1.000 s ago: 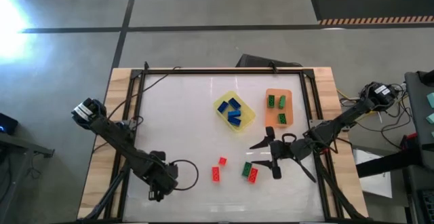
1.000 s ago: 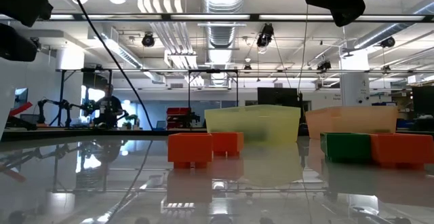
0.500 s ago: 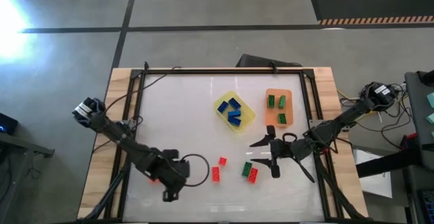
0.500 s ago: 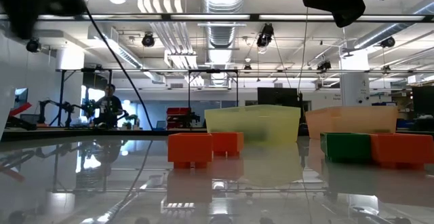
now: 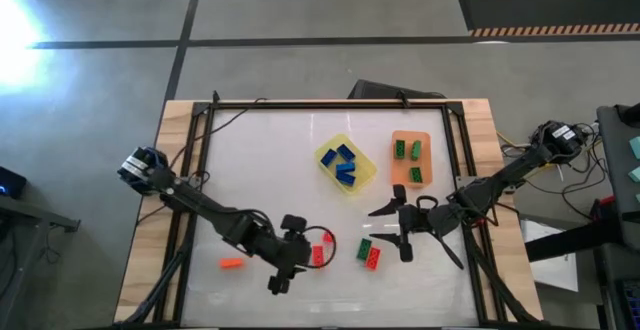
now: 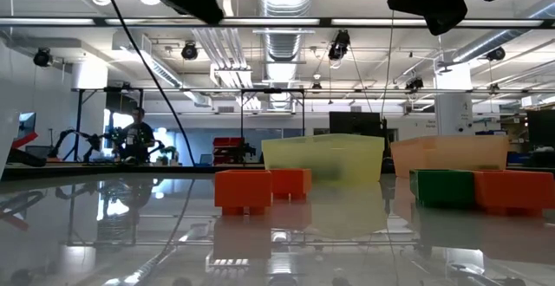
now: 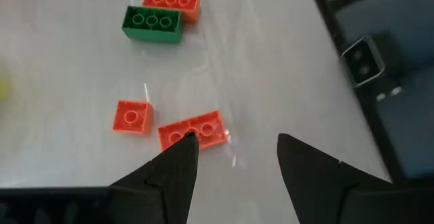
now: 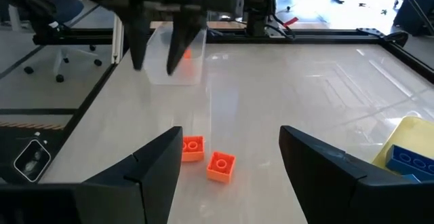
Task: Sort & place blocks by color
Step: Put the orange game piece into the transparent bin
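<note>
- i have the left pincer (image 5: 283,270) hovering over the near middle of the table (image 5: 260,160), fingers parted and holding nothing; in its wrist view the long red-orange block (image 7: 192,130) lies just ahead of the fingertips, with the small square red-orange block (image 7: 131,116) close beside it.
- to do this well, i'd judge i should drop straight down, centre the long block between the fingers and close across its narrow width, keeping clear of the square one.
- seen from above, the long block's long axis runs near-to-far, studs down.
- further right, a green block (image 5: 364,247) and another red-orange block (image 5: 372,259) touch.
- the right pincer (image 5: 390,227) waits there, spread wide, empty.
- beyond sit the yellow tray (image 5: 362,176) and orange tray (image 5: 409,136).
</note>
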Robot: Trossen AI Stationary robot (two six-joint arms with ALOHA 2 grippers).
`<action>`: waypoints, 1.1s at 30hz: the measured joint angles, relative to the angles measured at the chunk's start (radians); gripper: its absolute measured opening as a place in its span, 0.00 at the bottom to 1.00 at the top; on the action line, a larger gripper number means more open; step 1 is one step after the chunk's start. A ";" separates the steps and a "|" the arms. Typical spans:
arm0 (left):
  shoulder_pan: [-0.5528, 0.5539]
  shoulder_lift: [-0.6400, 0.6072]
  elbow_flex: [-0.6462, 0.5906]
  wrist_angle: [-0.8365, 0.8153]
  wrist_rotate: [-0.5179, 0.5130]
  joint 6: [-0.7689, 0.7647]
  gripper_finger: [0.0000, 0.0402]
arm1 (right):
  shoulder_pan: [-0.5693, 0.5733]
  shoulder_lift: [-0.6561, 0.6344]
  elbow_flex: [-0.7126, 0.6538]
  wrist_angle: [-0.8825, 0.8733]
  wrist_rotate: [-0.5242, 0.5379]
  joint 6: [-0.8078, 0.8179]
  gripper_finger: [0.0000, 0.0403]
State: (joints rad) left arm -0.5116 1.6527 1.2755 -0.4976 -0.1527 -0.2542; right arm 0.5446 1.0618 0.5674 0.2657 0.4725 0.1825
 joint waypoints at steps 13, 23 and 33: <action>0.064 0.120 0.007 -0.001 0.106 0.321 0.46 | 0.000 0.000 0.000 0.000 0.000 0.000 0.58; 0.082 0.220 0.101 -0.028 0.117 0.673 0.46 | 0.000 0.000 0.000 0.002 0.000 0.011 0.58; 0.133 0.316 0.186 -0.037 0.203 0.908 0.46 | 0.000 0.000 0.000 0.006 0.001 0.019 0.58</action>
State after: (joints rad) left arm -0.3784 1.9692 1.4610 -0.5342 0.0505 0.6537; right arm 0.5446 1.0615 0.5674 0.2720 0.4740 0.2014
